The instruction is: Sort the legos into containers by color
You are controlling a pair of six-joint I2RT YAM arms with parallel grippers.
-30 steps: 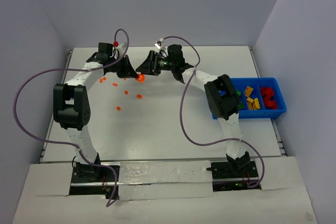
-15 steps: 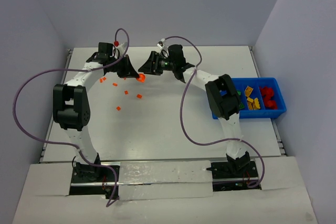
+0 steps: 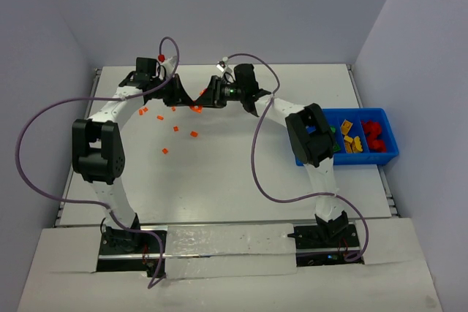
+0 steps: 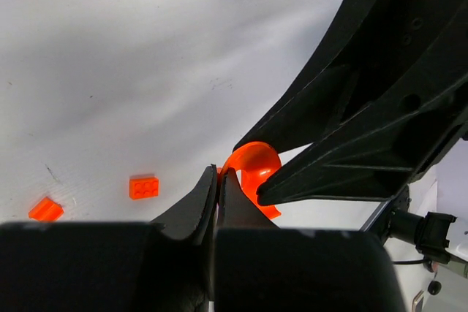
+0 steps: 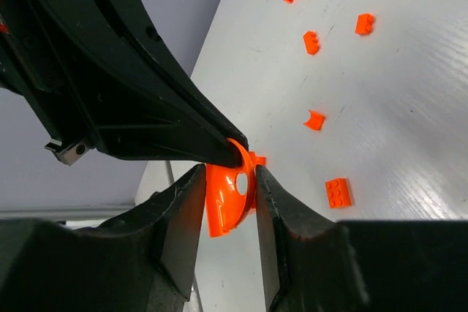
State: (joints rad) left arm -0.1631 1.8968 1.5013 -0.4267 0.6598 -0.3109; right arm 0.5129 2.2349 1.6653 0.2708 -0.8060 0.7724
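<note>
A round orange lego (image 3: 196, 108) hangs well above the table at the back centre, between both grippers. My left gripper (image 3: 188, 102) is shut on its thin rim (image 4: 252, 168); the tips (image 4: 219, 174) pinch the edge. My right gripper (image 3: 202, 104) comes from the opposite side, and its two fingers close on both faces of the same dish-shaped piece (image 5: 230, 195), with the gripper (image 5: 228, 172) not yet shut on it. Several small orange legos (image 3: 176, 129) lie loose on the table below. The blue container bin (image 3: 351, 161) sits at the right edge, holding yellow, red and green bricks.
Loose orange bricks lie near the grippers (image 4: 144, 187) (image 5: 338, 192) (image 5: 314, 120). A red-tipped fitting (image 3: 160, 58) sits on the left arm's wrist. Grey walls close the table at the back and the sides. The right arm's purple cable (image 3: 256, 151) loops over the table.
The right gripper has come down a little at the round orange lego and its jaws have closed in on it. The left gripper still holds the rim in the same place.
</note>
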